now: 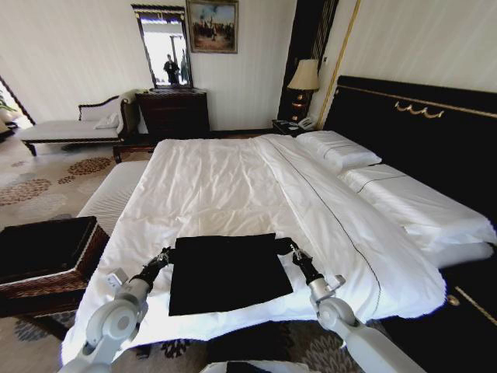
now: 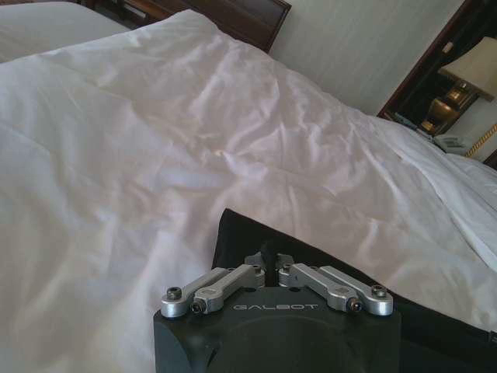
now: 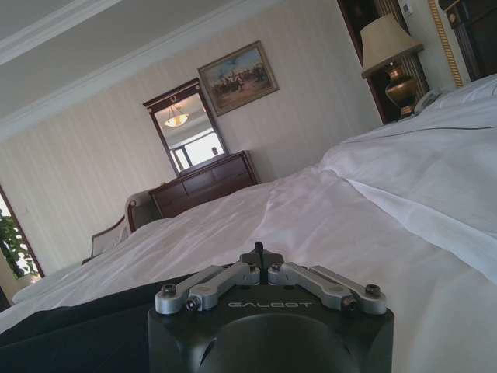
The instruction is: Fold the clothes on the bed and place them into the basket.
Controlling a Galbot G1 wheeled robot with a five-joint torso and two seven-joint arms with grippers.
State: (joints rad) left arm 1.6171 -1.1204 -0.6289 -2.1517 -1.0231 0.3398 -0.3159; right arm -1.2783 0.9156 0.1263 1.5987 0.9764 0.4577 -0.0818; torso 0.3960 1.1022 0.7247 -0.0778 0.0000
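Pinching the limp, light black T-shirt (image 1: 227,272) at both far corners, my left gripper (image 1: 165,256) and right gripper (image 1: 294,250) have their fingers pressed together on the cloth.

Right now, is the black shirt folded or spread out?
Spread out: the black shirt lies open on the bed, sleeves out at the sides.

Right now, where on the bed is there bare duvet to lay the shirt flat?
Bare duvet runs from the T-shirt to the pillows. Crowded along the near edge: left hand and right hand sit at the shirt's far corners.
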